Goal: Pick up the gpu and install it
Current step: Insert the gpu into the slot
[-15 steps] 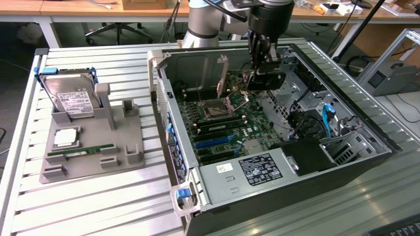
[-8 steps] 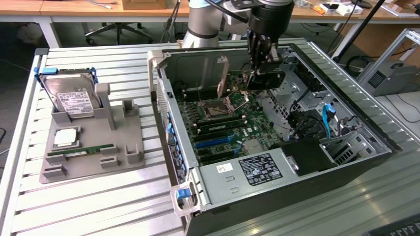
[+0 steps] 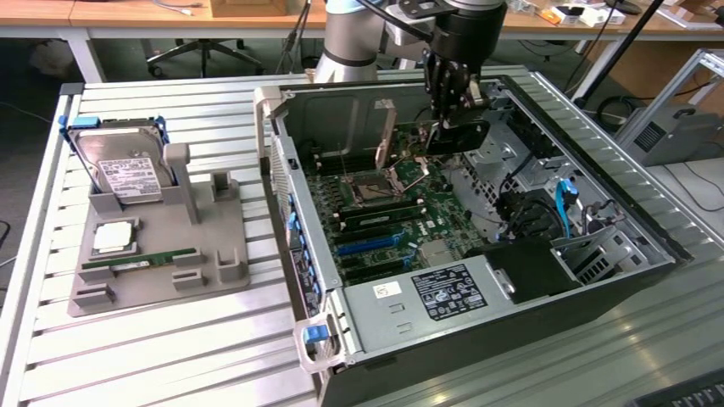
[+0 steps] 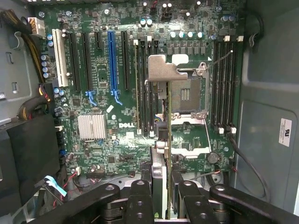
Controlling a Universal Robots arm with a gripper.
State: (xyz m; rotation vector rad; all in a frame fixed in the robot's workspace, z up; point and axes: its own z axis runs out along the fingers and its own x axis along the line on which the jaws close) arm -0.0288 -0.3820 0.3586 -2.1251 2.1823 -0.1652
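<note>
One gpu, clenched edge-on in claw (over mobo, off blue slot): risk of misaligned seating, bent contacts.

- A robotics lab or workshop.
- A robot arm stands at a slatted metal table.
- An open PC case lies on the table, its motherboard bare.
- A grey jig holds loose computer parts.
- Wooden benches, an office chair and metal framing stand around.
</note>
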